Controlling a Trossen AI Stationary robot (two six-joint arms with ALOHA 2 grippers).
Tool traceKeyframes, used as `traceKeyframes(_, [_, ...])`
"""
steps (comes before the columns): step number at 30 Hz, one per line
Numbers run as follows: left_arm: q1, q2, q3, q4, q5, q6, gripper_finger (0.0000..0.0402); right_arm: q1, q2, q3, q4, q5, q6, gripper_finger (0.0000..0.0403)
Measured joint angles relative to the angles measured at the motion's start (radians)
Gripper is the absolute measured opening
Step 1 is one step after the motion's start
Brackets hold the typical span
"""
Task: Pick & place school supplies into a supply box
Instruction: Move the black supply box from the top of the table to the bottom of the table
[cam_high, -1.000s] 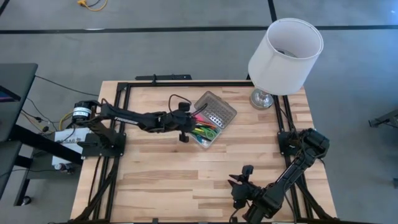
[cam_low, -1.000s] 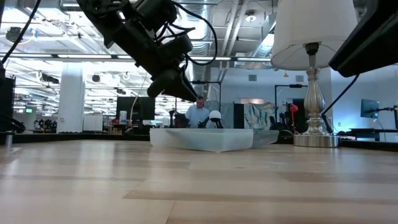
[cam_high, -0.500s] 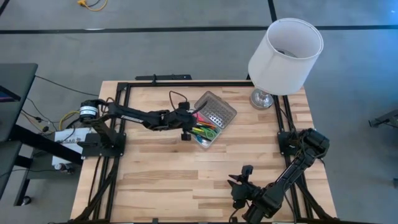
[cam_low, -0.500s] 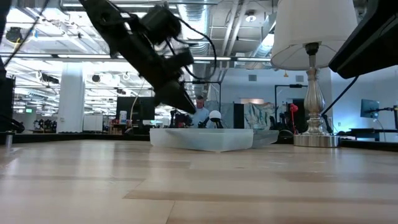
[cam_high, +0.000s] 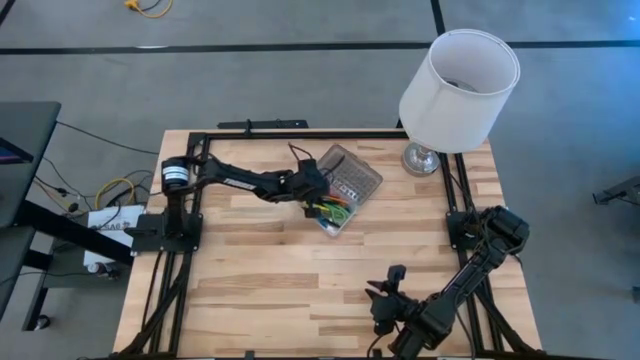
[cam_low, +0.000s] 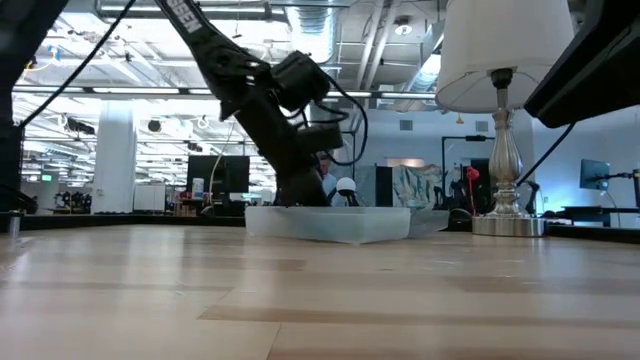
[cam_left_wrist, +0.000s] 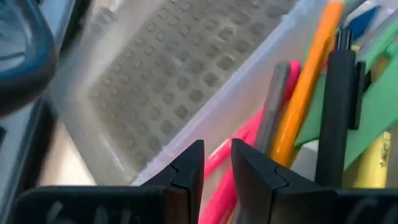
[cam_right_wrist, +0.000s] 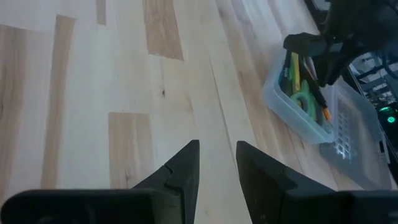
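Supply box (cam_high: 343, 190) under left end effector (cam_high: 318, 196)

Occluded: left gripper (cam_high: 318, 195) covers part of supply box (cam_high: 345, 190) | Blurred: supplies in left wrist view | Cropped: lampshade (cam_low: 505, 45) top

High: straight down on my whole table (cam_high: 250, 290) | Low: level across it | My wrists: forward past my fingers | Shared: supply box (cam_high: 345, 190)

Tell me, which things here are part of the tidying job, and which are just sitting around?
Part of the job:
- supply box
- pens and markers inside it
- left claw, over the box

Just there:
- lamp
- right claw, parked at the table's near edge
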Motion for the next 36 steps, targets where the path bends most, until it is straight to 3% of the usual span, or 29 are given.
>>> traceKeyframes(12, [-0.011, 0.036, 0.032, -0.097, 0.117, 0.028, 0.0077, 0.001, 0.000, -0.002, 0.000, -0.002, 0.002, 0.0102])
traceKeyframes(36, [-0.208, 0.033, 0.032, -0.271, 0.131, 0.071, 0.0077, 0.001, 0.000, -0.001, 0.003, -0.002, 0.002, 0.0102])
